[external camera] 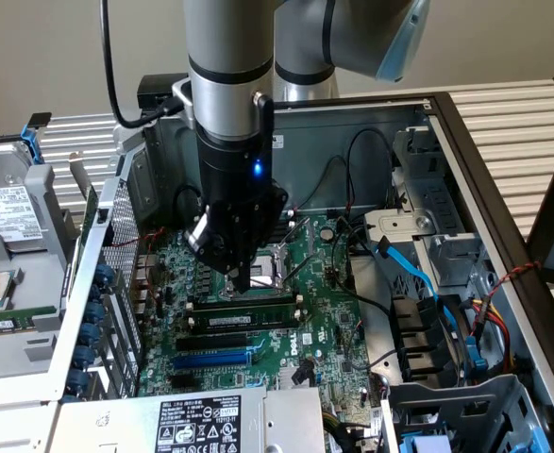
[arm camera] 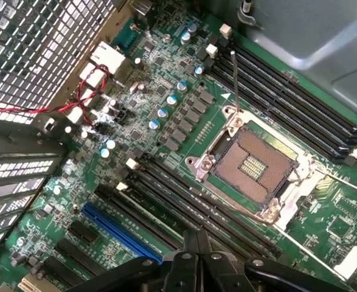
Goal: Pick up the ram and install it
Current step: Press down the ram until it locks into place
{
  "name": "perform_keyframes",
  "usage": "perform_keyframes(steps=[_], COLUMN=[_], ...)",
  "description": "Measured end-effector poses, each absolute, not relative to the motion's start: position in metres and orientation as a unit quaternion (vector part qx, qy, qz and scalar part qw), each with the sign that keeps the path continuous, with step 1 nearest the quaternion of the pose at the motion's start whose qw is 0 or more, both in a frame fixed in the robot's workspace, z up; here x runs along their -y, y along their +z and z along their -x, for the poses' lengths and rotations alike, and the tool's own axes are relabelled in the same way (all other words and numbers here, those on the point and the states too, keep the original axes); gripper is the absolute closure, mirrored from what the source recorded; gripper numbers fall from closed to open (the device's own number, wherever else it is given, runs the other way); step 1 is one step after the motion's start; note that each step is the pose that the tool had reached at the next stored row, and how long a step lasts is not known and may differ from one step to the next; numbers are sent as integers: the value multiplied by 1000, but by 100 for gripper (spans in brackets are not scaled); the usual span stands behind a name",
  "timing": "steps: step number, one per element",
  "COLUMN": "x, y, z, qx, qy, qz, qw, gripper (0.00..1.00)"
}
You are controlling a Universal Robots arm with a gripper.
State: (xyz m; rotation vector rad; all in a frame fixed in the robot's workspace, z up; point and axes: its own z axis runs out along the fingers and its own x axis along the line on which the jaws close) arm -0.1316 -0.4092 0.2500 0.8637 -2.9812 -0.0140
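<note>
The grey, jointed robot arm (external camera: 229,57) reaches down from the top centre of the exterior view into an open metal computer case (external camera: 465,160), ending in a black gripper (external camera: 242,281) whose fingers are pressed together, empty. The tip hangs just above the long, thin, dark green ram stick with black chips and a small white label (external camera: 243,318), which lies lengthwise among the black memory slots at the centre of the green motherboard (external camera: 314,311). Whether tip and ram touch I cannot tell. Just below the ram in that frame runs a blue expansion slot (external camera: 210,359), and behind the gripper sits the square silver processor socket (external camera: 278,261).

In the wrist view the closed fingertips (arm camera: 196,240) meet at the lower centre, over the rows of black slots — the blue slot (arm camera: 120,230) to the lower left, the open socket (arm camera: 254,167) right of centre.
</note>
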Motion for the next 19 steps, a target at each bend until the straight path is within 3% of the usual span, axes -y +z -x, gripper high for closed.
perform_keyframes(steps=[19], x=[409], y=[250], z=[132], qx=[985], qy=[-2], qz=[-171], qw=[17], gripper=[89])
